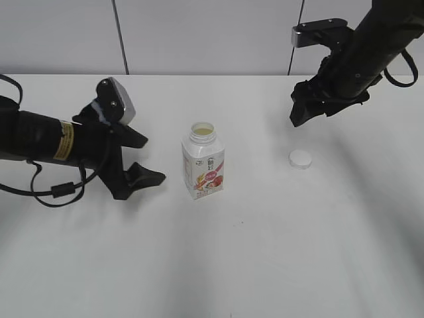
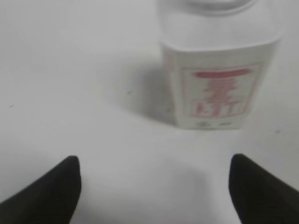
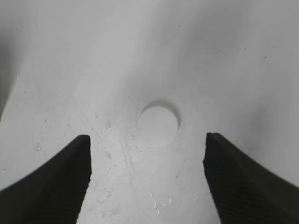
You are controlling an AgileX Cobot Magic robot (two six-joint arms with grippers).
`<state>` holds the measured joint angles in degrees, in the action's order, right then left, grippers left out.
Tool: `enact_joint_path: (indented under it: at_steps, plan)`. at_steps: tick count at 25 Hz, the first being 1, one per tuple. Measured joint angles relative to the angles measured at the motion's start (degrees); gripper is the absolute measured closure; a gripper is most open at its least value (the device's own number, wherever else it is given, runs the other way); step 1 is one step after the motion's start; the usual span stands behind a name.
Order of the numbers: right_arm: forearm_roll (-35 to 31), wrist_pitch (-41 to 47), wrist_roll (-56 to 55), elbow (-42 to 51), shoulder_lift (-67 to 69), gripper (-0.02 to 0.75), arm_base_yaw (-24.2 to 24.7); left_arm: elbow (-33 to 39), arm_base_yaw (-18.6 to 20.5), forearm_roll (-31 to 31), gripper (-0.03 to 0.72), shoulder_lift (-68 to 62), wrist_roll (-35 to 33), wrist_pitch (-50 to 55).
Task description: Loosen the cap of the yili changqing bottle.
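You have the small white squarish plastic bottle [image 1: 203, 169] upright mid-table, neck uncapped; its pink-red label carries lettering too blurred to read. The round white plastic cap [image 1: 299, 159] lies flat on the white table [image 1: 265, 252], well right of it. Left gripper [image 1: 142, 159] spread wide beside the bottle, empty. Right gripper [image 3: 147, 154] spread wide above the cap, empty.

A bare lab-like test bench: plain white table [image 1: 265, 252] against pale seamed wall panels [image 1: 199, 33].
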<state>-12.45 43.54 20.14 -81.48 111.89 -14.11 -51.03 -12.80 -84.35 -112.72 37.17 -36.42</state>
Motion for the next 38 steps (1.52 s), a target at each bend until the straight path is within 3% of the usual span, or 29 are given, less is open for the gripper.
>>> enact_joint_path:
  at_steps: [5,11,17,20,24,29,38]
  plan:
    - [0.87,0.19,0.0,-0.69,-0.58,0.148,0.0,0.0,1.23,0.26,0.101,5.6,0.12,17.8]
    - [1.44,0.35,0.0,-3.51,-0.58,0.148,0.0,0.0,1.32,5.68,0.101,12.96,0.12,41.29]
    - [2.76,2.52,-1.5,-8.7,-0.58,0.148,0.0,-2.76,2.44,25.45,0.129,18.47,-1.14,50.46]
    - [5.16,6.04,-3.17,-12.35,-0.6,0.148,0.0,-5.26,2.49,32.24,0.134,19.92,-6.17,56.16]
    - [9.99,11.66,-5.17,-16.23,-0.67,0.148,0.37,-9.73,3.67,45.85,0.136,20.48,-18.07,63.74]
    - [10.89,17.1,-6.3,-17.78,-0.72,0.148,3.41,-16.02,6.37,66.21,0.137,20.55,-35.84,74.09]
    - [10.01,25.74,-7.06,-17.78,-1.5,0.148,11.82,-24.42,12.03,74.62,0.137,20.59,-40.48,92.44]
